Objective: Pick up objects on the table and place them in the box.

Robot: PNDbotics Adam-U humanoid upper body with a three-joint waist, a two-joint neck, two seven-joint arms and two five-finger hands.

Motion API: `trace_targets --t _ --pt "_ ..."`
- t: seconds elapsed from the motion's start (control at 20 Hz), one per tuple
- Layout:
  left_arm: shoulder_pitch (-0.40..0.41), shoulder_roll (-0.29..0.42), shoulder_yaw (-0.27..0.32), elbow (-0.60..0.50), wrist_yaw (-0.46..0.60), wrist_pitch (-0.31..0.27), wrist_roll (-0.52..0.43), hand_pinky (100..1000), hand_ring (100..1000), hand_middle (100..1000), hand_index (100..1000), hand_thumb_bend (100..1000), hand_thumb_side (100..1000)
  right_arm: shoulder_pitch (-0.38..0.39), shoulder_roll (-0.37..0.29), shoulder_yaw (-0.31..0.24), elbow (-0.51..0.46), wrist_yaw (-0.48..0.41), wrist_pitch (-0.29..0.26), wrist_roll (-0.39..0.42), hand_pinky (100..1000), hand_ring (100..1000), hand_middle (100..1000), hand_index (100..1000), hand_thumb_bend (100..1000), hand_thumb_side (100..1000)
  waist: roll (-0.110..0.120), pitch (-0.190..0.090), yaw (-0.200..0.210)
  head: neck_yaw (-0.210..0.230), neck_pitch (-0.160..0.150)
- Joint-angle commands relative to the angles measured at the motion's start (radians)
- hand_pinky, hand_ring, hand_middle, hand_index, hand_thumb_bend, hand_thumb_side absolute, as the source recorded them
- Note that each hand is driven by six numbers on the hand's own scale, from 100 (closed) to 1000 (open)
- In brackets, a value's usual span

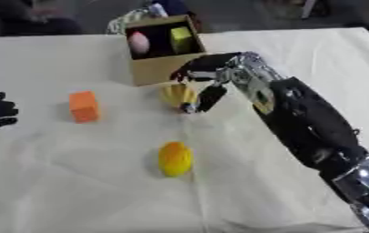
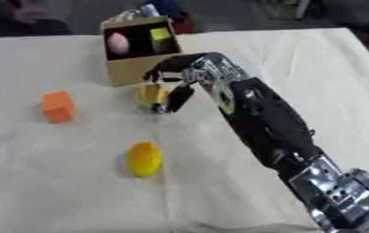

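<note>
Fingers of the right hand (image 1: 197, 77) curl round the yellow banana-like thing (image 1: 177, 95) just before the box (image 1: 157, 70) near the desk's far edge; lift clear of its wall first.

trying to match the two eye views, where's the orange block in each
Left eye view: orange block at mid-left on the table, left of the right hand.
Right eye view: orange block nearer the left edge, at about the same height.
Shared landmark: the box at the top centre; the block lies below and left of it in both views.
</note>
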Motion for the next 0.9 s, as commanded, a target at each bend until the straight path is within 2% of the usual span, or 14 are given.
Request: trace_targets --t 0.05,0.25,0.45,0.75,0.9 --pt "-0.009 0.009 0.009 -0.016 -0.003 0.000 0.000 692 676 625 788 100 818 -0.021 -0.018 -0.003 -0.012 0.061 -0.013 -0.007 835 851 878 1000 345 570 0.008 -0.031 -0.001 0.000 0.005" --pt "-0.009 0.009 0.008 -0.015 -0.003 0.000 0.000 692 676 625 788 100 819 -0.019 -0.008 0.002 0.018 0.135 -0.034 0.005 843 855 875 1000 403 568 0.010 -0.031 -0.001 -0.001 0.005" --pt "-0.009 0.008 0.008 -0.015 -0.002 0.000 0.000 692 676 625 788 100 819 -0.013 0.011 -0.014 0.059 0.203 -0.041 -0.012 835 842 849 988 394 567 0.012 -0.030 -0.001 -0.002 0.005" --pt "-0.009 0.006 0.008 -0.015 -0.001 0.000 -0.001 692 677 624 788 100 819 -0.001 0.057 -0.069 0.135 0.301 -0.064 -0.103 810 815 817 963 292 551 0.016 -0.028 -0.001 -0.004 0.005" --pt "-0.009 0.005 0.009 -0.015 -0.001 0.000 0.000 692 677 624 787 100 820 0.001 0.073 -0.091 0.169 0.316 -0.072 -0.150 796 802 804 955 234 545 0.017 -0.027 -0.001 -0.005 0.005"
